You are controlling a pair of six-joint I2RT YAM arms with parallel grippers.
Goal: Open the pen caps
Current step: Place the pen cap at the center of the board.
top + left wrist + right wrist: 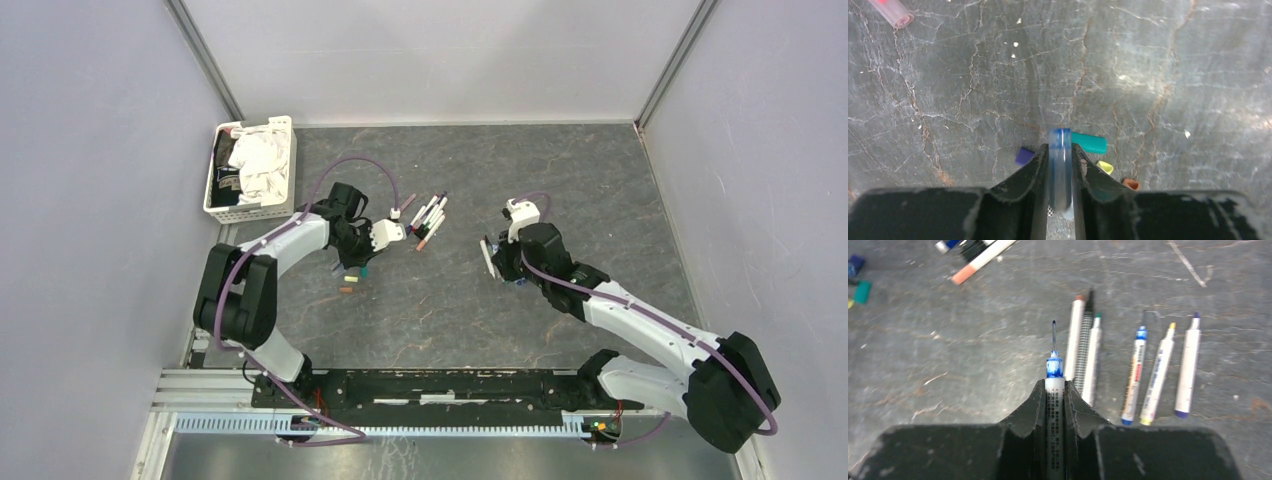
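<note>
My left gripper [1060, 148] is shut on a translucent blue pen cap [1060, 170], held just above the table. Loose caps lie round it: teal [1089, 143], purple [1023, 156], yellow [1105, 166] and orange-brown [1131, 184]. My right gripper [1054, 386] is shut on a white pen [1054, 405] whose blue tip is bare and points forward. Several uncapped pens [1134, 375] lie in a row to its right. In the top view the left gripper [362, 258] hangs over the caps [351, 279] and the right gripper [493, 258] holds its pen at table centre.
A pile of capped pens [428, 215] lies between the two grippers; its ends show in the right wrist view [983, 257]. A white basket [250, 170] with cloths stands at the back left. Grey walls enclose the table.
</note>
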